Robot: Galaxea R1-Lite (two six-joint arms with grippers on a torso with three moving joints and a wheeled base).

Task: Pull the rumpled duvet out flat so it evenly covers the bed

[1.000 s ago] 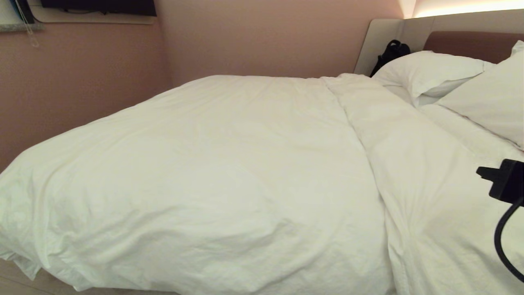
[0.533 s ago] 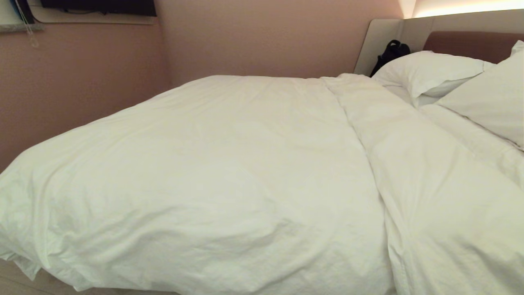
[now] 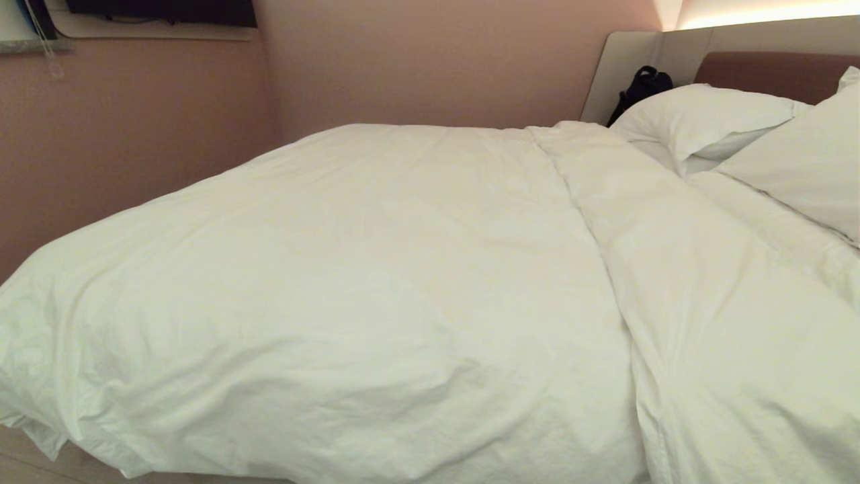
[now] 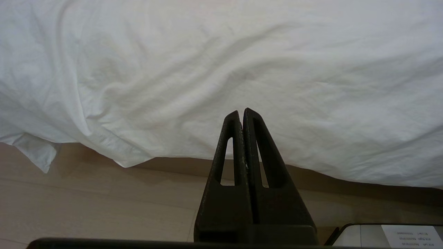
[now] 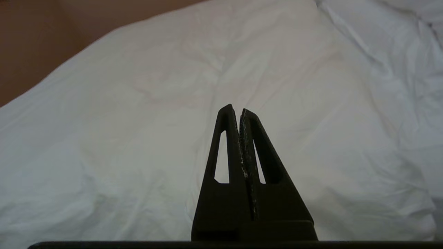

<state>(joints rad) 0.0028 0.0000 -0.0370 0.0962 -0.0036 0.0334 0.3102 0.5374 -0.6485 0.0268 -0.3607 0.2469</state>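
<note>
1. Head view: the duvet [image 3: 376,296] lies spread over the bed [image 3: 772,74], a puffy white cover with fine wrinkles. It reaches the bed's foot end at the left, where its edge droops over the side, and a long lengthwise fold [image 3: 605,255] runs from near the pillows toward the near edge. Two white pillows [image 3: 705,117] lie at the head end against the beige-and-brown headboard. A small black object [image 3: 643,84] sits at the far head corner, between the pillow and the headboard panel. A pink wall [image 3: 134,134] stands close behind the bed's far edge. Neither arm shows in this view.

2. Left wrist view: the left pincer [image 4: 241,112] has its two black fingers pressed together, holding nothing. It hangs apart from the duvet's drooping near edge [image 4: 131,157], above the pale wooden floor [image 4: 86,200]. A loose corner of the cover [image 4: 34,152] dangles toward the floor.

3. Right wrist view: the right pincer [image 5: 237,110] also has its fingers together and empty. It hovers above the top of the duvet [image 5: 138,121], not touching it, pointing across the bed toward the far wall.
</note>
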